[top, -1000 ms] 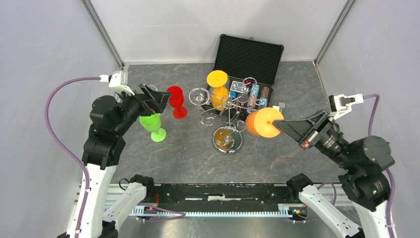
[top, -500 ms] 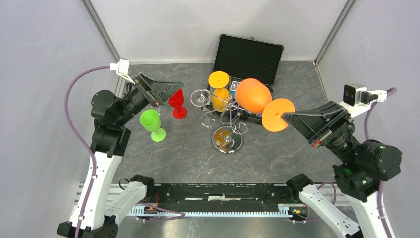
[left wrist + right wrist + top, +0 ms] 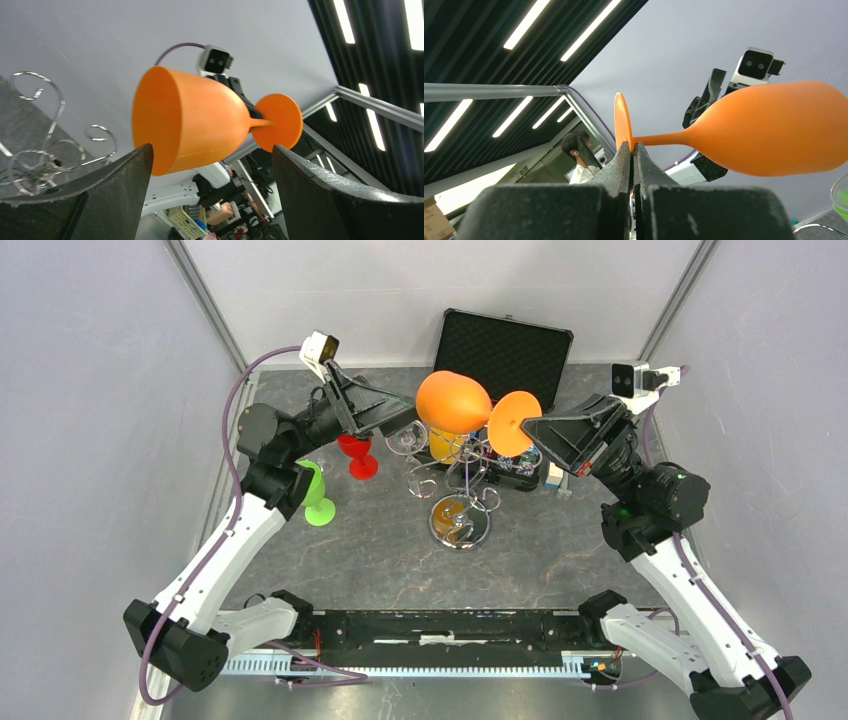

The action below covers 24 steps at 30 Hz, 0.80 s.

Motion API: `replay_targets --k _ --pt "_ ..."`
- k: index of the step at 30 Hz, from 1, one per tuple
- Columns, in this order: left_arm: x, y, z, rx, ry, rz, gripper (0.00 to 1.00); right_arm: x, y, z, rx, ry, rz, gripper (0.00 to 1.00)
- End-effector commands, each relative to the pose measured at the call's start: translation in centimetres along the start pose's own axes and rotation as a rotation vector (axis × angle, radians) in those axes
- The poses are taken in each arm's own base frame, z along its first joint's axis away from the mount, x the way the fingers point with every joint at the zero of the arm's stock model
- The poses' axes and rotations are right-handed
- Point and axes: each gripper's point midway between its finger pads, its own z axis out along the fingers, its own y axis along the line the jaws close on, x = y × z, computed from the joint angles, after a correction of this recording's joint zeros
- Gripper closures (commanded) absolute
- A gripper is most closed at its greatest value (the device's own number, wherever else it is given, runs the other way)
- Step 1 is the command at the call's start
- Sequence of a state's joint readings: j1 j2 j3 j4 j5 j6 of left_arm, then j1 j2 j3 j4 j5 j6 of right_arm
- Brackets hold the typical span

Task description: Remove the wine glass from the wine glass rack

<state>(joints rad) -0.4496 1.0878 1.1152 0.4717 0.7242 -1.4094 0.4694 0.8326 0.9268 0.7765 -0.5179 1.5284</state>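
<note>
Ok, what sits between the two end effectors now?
The orange wine glass, held sideways: foot in the right end effector, bowl toward the open left end effector. Top view shows it.

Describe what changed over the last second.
The right gripper, shut on the foot of the orange wine glass, carried it up and leftward, above the wine glass rack. The left gripper rose and swung right; its open jaws now flank the orange bowl. Green glass, red glass, rack and case stayed put.
</note>
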Motion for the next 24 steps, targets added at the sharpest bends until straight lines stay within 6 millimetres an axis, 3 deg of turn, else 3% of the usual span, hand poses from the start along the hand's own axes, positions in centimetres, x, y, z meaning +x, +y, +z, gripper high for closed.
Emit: replay_targets --k 1,4,16,24 --pt "1.2 -5.2 -0.1 0.182 0.058 -0.003 0.1 -0.1 4.5 0.0 -0.183 0.005 -0.031 1.0" --pt "1.5 -5.8 0.0 0.201 0.075 -0.001 0.12 0.1 4.3 0.2 -0.203 0.014 0.0 1.0" --pt "3.1 -9.6 -1.5 0.329 0.132 0.075 0.51 0.1 1.0 0.1 -0.147 -0.022 0.053 1.0" --pt "4.6 -10.9 -1.9 0.385 0.205 0.151 0.48 0.3 -1.5 -0.2 -0.081 -0.041 0.126 1.0"
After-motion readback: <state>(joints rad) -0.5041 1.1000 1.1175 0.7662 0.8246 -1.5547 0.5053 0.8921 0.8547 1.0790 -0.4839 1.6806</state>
